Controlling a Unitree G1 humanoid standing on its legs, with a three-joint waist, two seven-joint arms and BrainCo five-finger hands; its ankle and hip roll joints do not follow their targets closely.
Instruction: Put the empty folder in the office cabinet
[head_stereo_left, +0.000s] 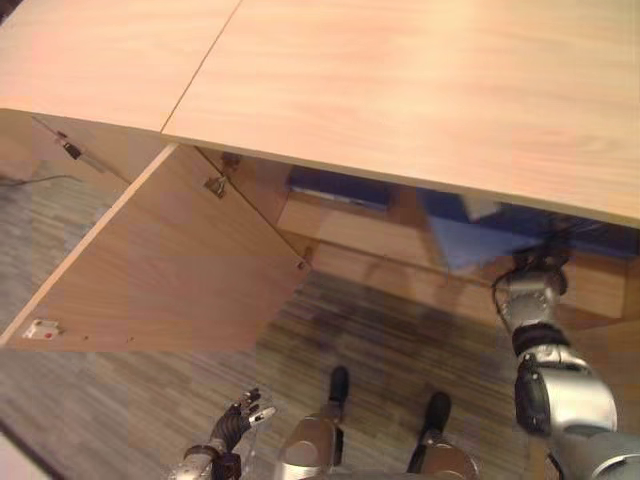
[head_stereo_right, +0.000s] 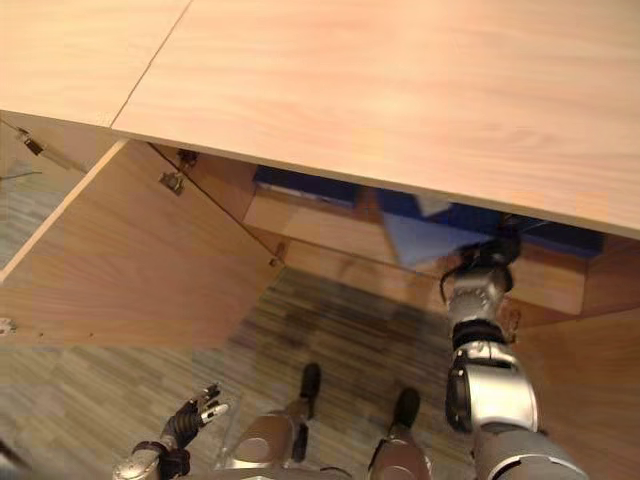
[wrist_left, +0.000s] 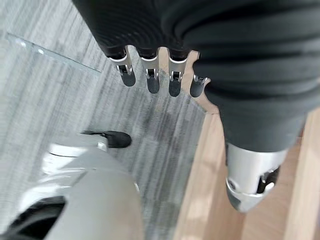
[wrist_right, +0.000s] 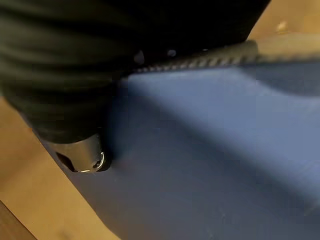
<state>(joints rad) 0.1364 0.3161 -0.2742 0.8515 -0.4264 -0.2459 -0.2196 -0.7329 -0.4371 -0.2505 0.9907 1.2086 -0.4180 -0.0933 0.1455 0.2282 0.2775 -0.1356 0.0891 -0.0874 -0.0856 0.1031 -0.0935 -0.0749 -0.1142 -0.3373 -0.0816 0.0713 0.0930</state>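
Wooden cabinet door (head_stereo_left: 160, 270) stands open at the left; below it the left hand (head_stereo_left: 240, 418) hangs with relaxed, straight fingers, holding nothing. Further right, the blue folder (head_stereo_left: 470, 240) lies inside the cabinet (head_stereo_left: 420, 90), pinched by the right hand (wrist_right: 82, 152).

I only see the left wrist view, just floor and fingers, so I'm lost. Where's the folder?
Observer: The blue folder is held in the right hand, at the opening of the cabinet under the wooden top.
Operator: Is the door open?
Observer: Yes, the cabinet door is swung wide open on the left side.
Operator: Is anything else in there?
Observer: A dark blue item lies on the shelf inside, further left than the folder. I cannot tell what it is.
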